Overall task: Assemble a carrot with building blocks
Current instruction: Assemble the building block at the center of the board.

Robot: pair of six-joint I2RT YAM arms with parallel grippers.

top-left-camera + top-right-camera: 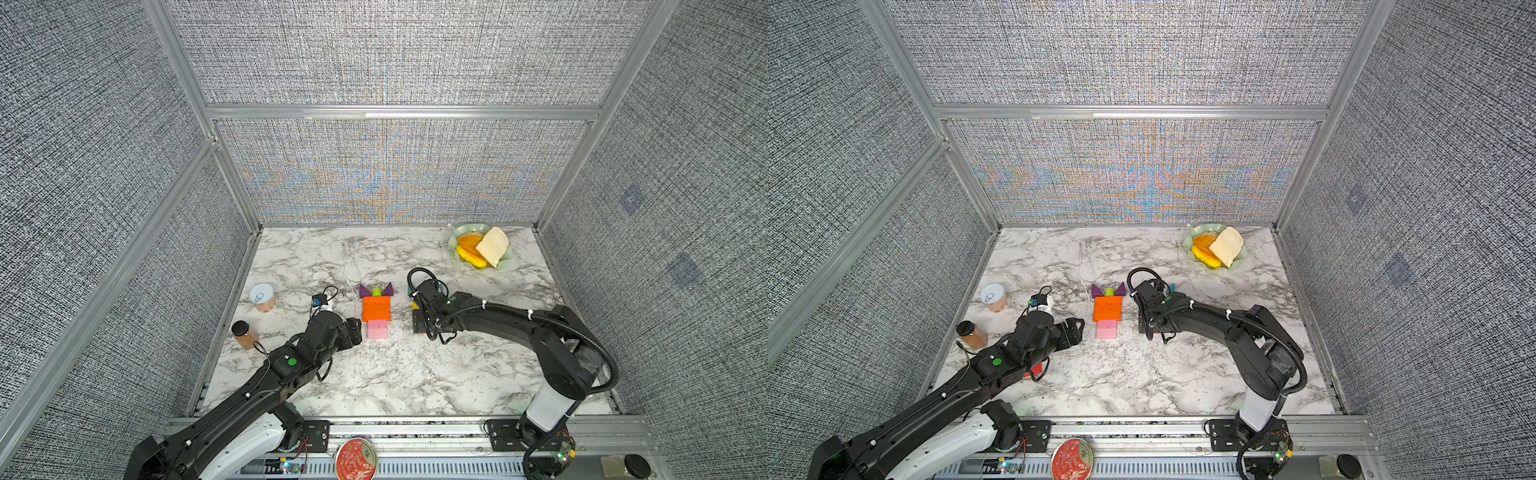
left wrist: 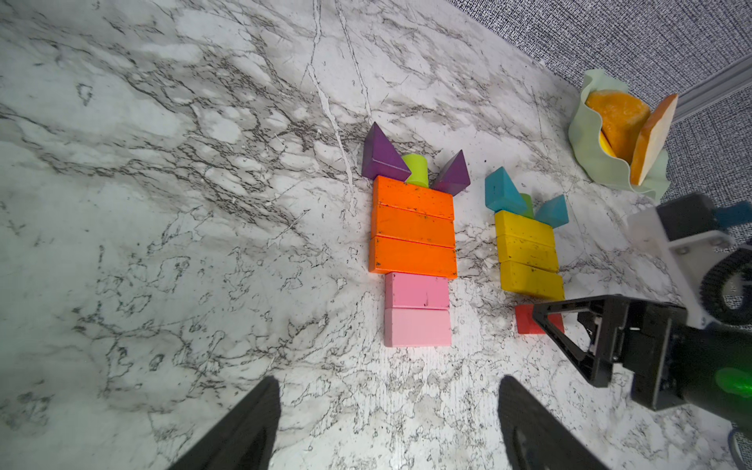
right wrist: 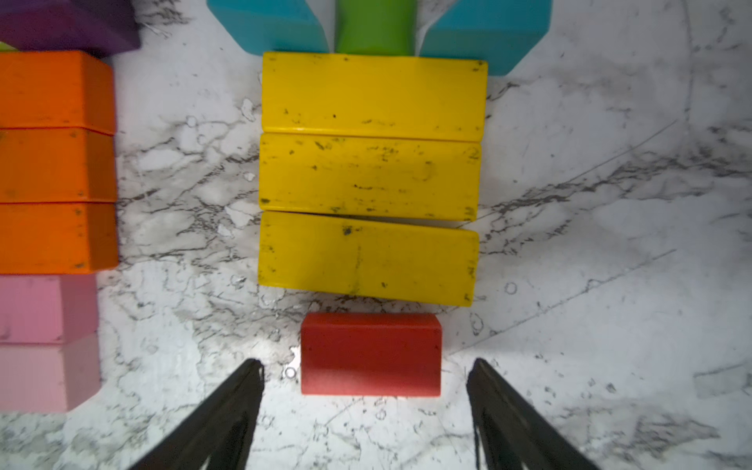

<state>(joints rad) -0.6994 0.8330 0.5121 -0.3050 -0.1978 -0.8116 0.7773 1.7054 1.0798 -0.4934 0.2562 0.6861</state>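
– Starting closest to the arms, what have we got?
– The left gripper [image 2: 388, 382] hangs over bare table [image 2: 162, 203], fingers spread wide with nothing between them. The right gripper [image 3: 366, 362] is low over a red block [image 3: 370, 354]. Its fingers are spread on either side, with marble showing at each end, so no pinch.
– And the red block itself?
– Flat on the table, just beside the nearest of three yellow bars [image 3: 370, 175], with a sliver of marble between them. That nearest yellow bar sits slightly skewed, leaving a thin wedge of gap against the middle one.
– Next door?
– Between the two arms lie two pink bars [image 2: 417, 309], touching side to side. Behind them are three orange bars [image 2: 413, 228], packed together.
– Tops?
– Beyond the orange is a lime-green stub [image 2: 416, 171], flanked by two purple triangles [image 2: 380, 156]. Beyond the yellow, a second green stub [image 3: 374, 28] sits between two teal triangles [image 2: 502, 191].
– Off to the side?
– On the left arm's side stands a brown bottle [image 1: 245, 334] with a black cap, and farther back a cup [image 1: 263, 297] with a white lid. Both are upright and well apart from the blocks.
– Far end?
– In both top views a pale green dish [image 1: 467, 227] sits in the far right corner. It holds orange-yellow fruit slices [image 1: 471, 245] with a bread slice [image 1: 493, 245] leaning on them.
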